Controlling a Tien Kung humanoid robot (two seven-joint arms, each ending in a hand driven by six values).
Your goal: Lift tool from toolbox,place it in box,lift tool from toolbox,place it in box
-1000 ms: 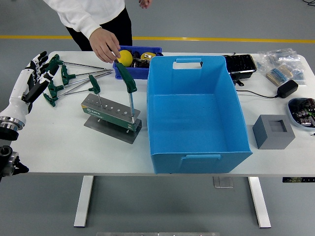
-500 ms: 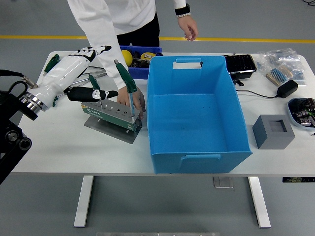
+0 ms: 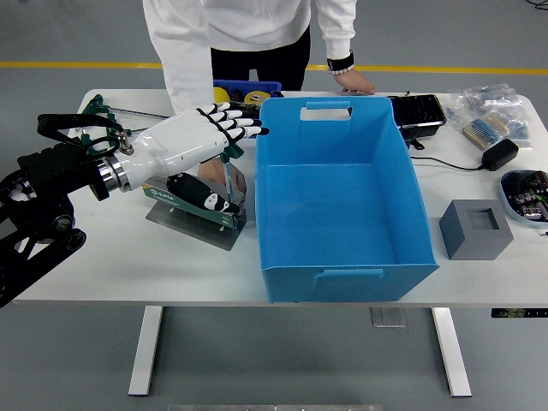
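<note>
A grey-green tool holder (image 3: 182, 202) stands on a metal base plate (image 3: 184, 223) left of the big blue box (image 3: 347, 276). One T-handle hex key (image 3: 228, 183) with a green handle stands upright at the holder's right end, next to the box's left wall. My left hand (image 3: 229, 164), white with black fingertips, reaches in from the left over the holder. Its fingers (image 3: 240, 125) are spread above the key's handle and its thumb (image 3: 205, 195) lies below, not closed on it. The box is empty. A person's sleeve (image 3: 188, 81) comes down behind my hand.
Loose green T-handle keys (image 3: 96, 113) lie at the back left. A small blue bin (image 3: 241, 88) sits behind the holder. The person's other hand (image 3: 354, 83) rests by the box's far rim. A black tray (image 3: 419, 111), a grey block (image 3: 476, 229) and a black adapter (image 3: 499, 154) are on the right.
My left arm swung in from the table's left edge to over the tool holder, fingers now at the upright key. The person shifted right and set one hand down behind the box.
</note>
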